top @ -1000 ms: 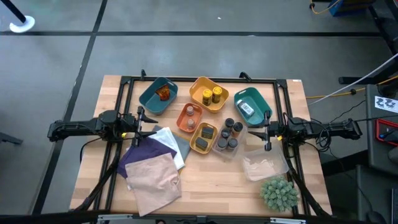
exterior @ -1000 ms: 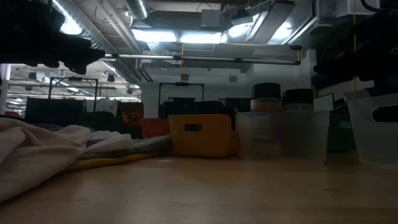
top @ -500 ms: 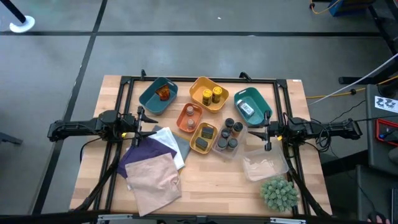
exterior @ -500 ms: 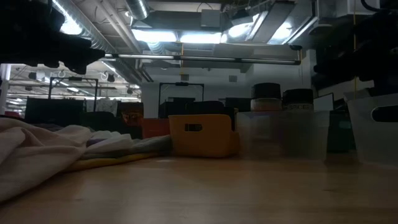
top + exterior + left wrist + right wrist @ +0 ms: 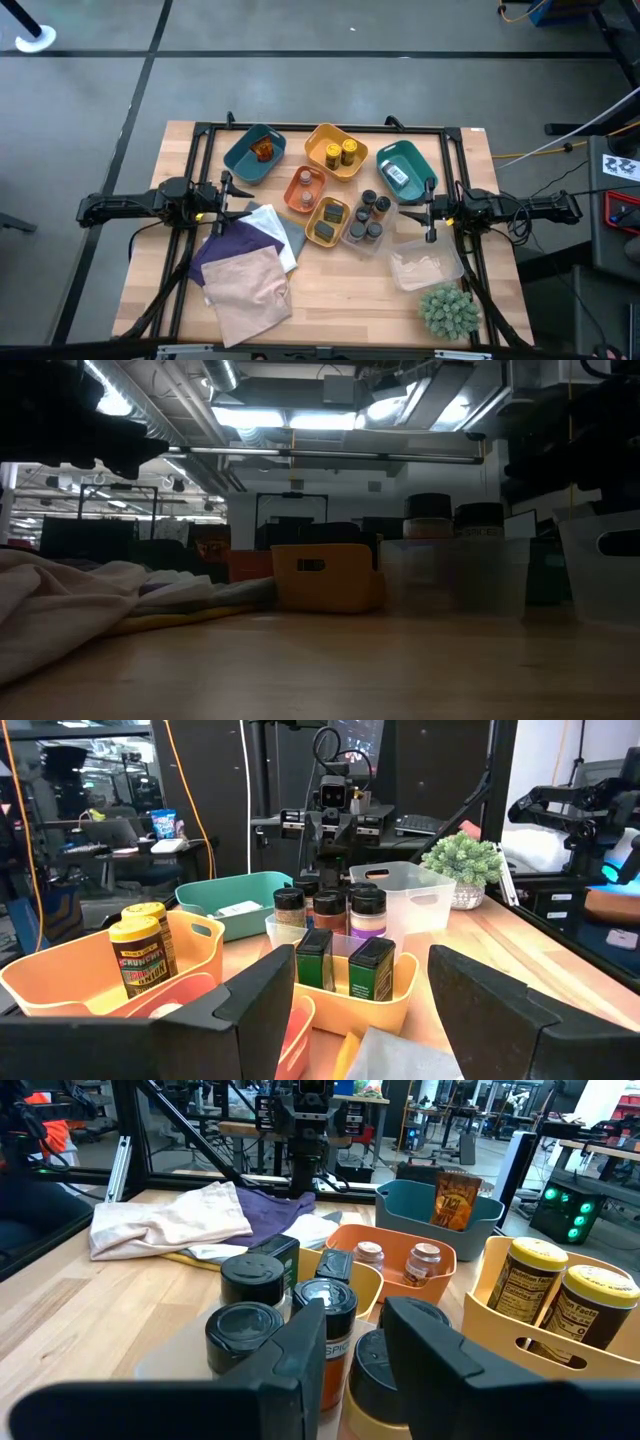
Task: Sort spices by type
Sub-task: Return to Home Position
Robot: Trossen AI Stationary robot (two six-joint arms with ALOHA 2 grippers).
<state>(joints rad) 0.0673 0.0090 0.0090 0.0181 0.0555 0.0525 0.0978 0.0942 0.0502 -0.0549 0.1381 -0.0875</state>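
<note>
The spices are all in bins, grouped in the middle of the bench toward its far edge, one kind to a bin. Two yellow jars stand in the large yellow bin. To its left an amber-orange packet leans in the teal bin, and to its right a white-labelled packet lies in the green bin. Nearer the centre, two grey-lidded jars share the small orange bin, dark cans fill the small yellow bin, and dark-lidded jars stand together in the clear bin. No spice shows loose on the wood, so the sorting looks finished.

That probably explains the arms' pose. The left gripper hangs by the left edge, its fingers spread wide and empty. The right gripper hangs by the right edge, its fingers only narrowly parted, gripping nothing. Each points inward at the bins but stops short of them, a parked posture that leaves the bins unobstructed.

A heap of cloths lies toward the near left corner. A second clear bin and a green plant sit toward the near right corner, outside the sort.
</note>
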